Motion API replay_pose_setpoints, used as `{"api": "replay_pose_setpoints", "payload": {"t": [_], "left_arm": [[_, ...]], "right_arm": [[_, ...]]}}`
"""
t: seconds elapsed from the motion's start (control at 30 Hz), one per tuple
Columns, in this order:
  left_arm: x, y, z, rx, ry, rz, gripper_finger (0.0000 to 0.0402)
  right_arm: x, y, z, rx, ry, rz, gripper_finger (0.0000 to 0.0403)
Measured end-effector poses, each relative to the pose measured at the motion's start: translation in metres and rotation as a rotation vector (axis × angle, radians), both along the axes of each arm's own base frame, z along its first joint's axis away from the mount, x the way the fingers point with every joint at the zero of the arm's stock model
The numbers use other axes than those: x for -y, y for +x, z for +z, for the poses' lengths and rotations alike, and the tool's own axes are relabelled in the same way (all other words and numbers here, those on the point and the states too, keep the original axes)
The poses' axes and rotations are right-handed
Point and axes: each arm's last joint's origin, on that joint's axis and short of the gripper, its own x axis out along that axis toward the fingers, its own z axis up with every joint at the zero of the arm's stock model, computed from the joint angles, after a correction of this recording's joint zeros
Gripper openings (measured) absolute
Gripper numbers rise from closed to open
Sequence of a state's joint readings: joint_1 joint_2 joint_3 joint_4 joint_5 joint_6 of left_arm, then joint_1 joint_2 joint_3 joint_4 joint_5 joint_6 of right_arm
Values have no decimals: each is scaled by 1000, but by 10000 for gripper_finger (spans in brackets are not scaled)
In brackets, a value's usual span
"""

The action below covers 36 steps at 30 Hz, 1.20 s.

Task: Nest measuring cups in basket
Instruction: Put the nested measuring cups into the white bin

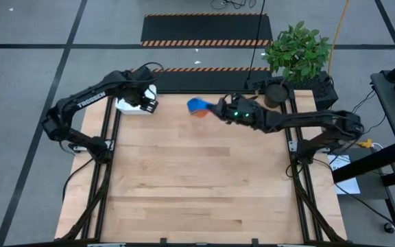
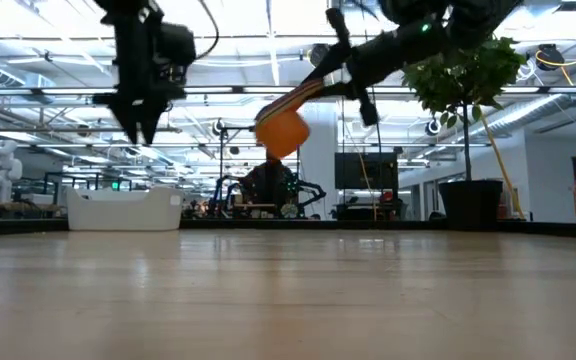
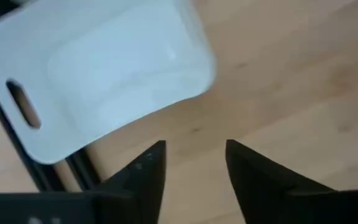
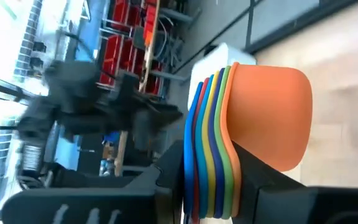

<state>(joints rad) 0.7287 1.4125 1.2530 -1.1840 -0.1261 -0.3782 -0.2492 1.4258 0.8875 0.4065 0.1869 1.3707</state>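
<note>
The measuring cups (image 4: 269, 118) are nested in one stack, orange outermost, with green, yellow and blue rims showing. My right gripper (image 1: 216, 110) is shut on the stack and holds it in the air over the table's far middle (image 2: 283, 130). The white basket (image 1: 129, 106) stands on its base at the far left corner (image 2: 123, 208). My left gripper (image 2: 140, 130) hangs open just above the basket's near right side, touching nothing; the left wrist view shows the basket (image 3: 104, 68) beyond its spread fingers (image 3: 194, 158). My right gripper pinches the stacked flat handles (image 4: 211, 158) of the nested cups between its two fingers, which lie on either side of the layered handles. It comes from the table's right, slanting down. The stack is lifted clear, its orange bowl (image 2: 283, 132) hanging tilted below the fingers.
A potted plant (image 1: 297, 51) and a dark pot (image 1: 275, 92) stand at the far right corner behind the right arm. Black frame rails (image 1: 105, 158) run along both table sides. Bare wood (image 1: 197, 178) stretches over the middle and near half.
</note>
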Motion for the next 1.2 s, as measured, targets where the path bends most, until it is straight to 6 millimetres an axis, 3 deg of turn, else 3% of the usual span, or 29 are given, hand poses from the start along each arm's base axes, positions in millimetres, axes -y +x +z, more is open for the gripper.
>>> {"api": "replay_pose_setpoints", "payload": {"t": [0.23, 0.37, 0.5, 0.67, 0.87, 1.03, 1.2], "left_arm": [[-9, -11, -34, 18, -56, 72, 267], [-12, -1, -43, 59, -61, 43, 319], [-17, 15, -59, 10, -22, 24, 335], [-24, 35, -83, -21, 1, -34, 312], [-25, 45, -108, -64, -81, -42, 258], [-12, 61, -109, 18, -120, -114, 193], [9, 86, -95, 159, -166, -172, 147]], "right_arm": [[7, -30, 22, -55, -32, -40, 67], [15, -37, 23, -82, -25, -64, 67], [24, -39, 21, -84, -2, -27, 67], [37, -41, 18, -77, 18, 14, 67], [46, -44, 20, -53, 8, 59, 67], [50, -45, 24, -14, -6, 67, 67], [53, -46, 29, 38, -36, 53, 67]]}}
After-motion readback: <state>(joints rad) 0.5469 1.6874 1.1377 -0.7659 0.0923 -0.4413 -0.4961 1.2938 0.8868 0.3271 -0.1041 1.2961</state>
